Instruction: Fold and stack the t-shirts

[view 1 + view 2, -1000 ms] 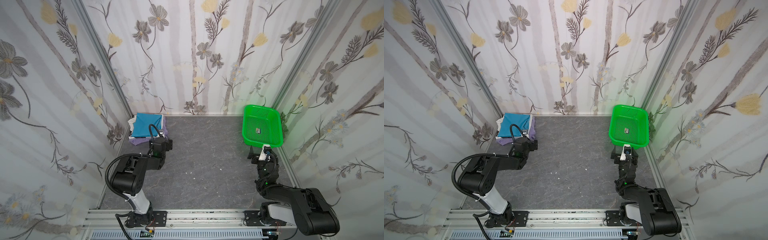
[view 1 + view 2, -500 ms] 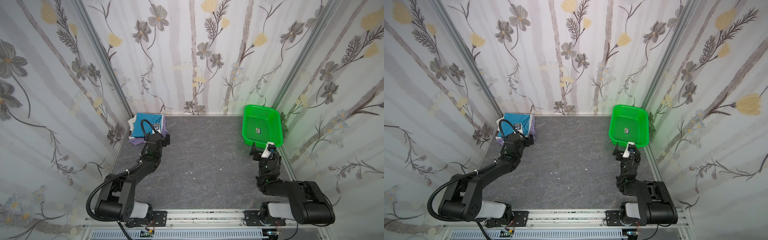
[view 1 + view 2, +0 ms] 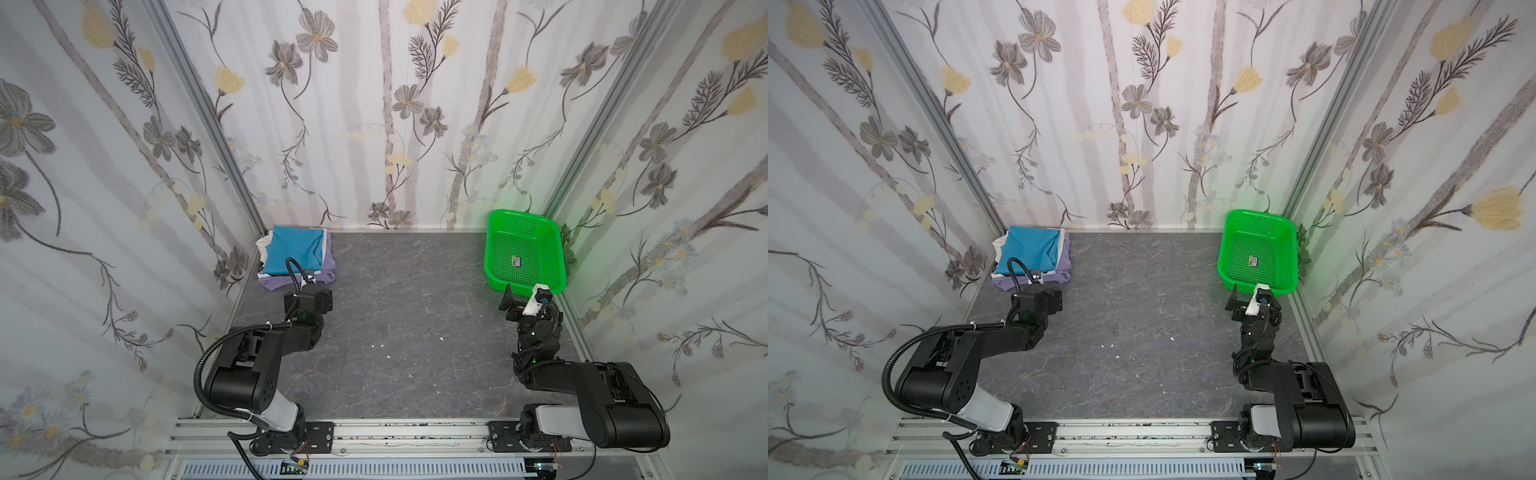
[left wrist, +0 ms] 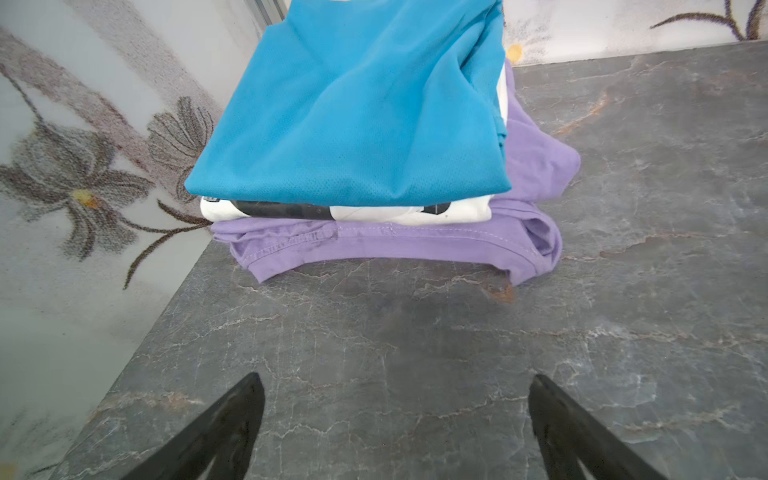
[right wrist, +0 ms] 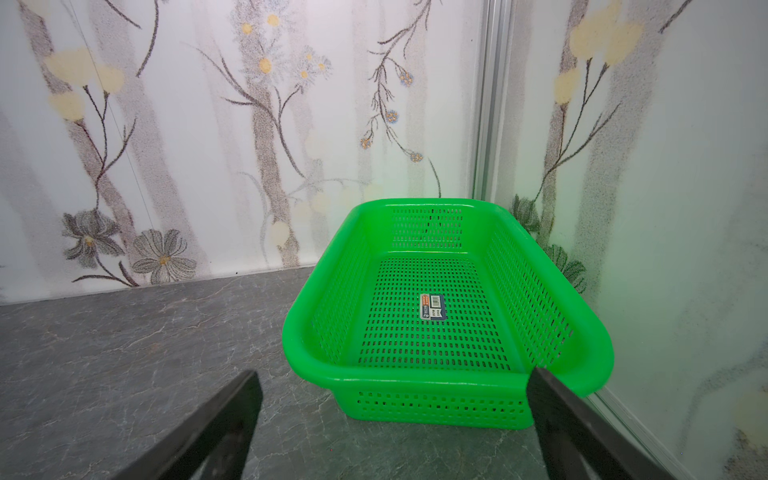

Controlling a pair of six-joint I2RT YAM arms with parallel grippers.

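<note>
The t-shirts lie folded in one stack in the back left corner. The teal-blue one is on top, the white printed one in the middle and the lavender one at the bottom. My left gripper is just in front of the stack, low over the grey table, open and holding nothing. My right gripper is open in front of the green basket and holds nothing.
The green perforated basket stands in the back right corner with only a small label inside. Flowered walls close in the table on three sides. A few white specks lie on the grey table.
The left arm changed posture half a second ago and has now drawn back a little. The grippers stayed near the stack and the basket, both open. The shirts and the basket have not moved.
</note>
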